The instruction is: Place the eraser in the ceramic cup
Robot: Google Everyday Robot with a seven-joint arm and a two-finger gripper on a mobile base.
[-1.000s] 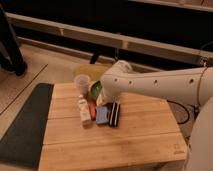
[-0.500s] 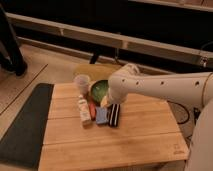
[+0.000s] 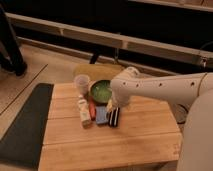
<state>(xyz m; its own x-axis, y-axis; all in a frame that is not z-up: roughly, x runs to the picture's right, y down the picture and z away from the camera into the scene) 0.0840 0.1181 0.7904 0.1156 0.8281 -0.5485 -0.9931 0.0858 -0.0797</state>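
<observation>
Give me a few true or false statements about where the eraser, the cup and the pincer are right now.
1. The eraser lies inside the ceramic cup. False: it lies flat on the wooden table, beside the blue pad.
2. The pincer is just above the eraser's far end. True.
3. The green bowl stands next to the ceramic cup. True.
4. The blue pad sits in the green bowl. False: it lies on the table.

Green bowl (image 3: 101, 91), blue pad (image 3: 102, 116), white bottle (image 3: 83, 111) on wooden table (image 3: 125, 142).
</observation>
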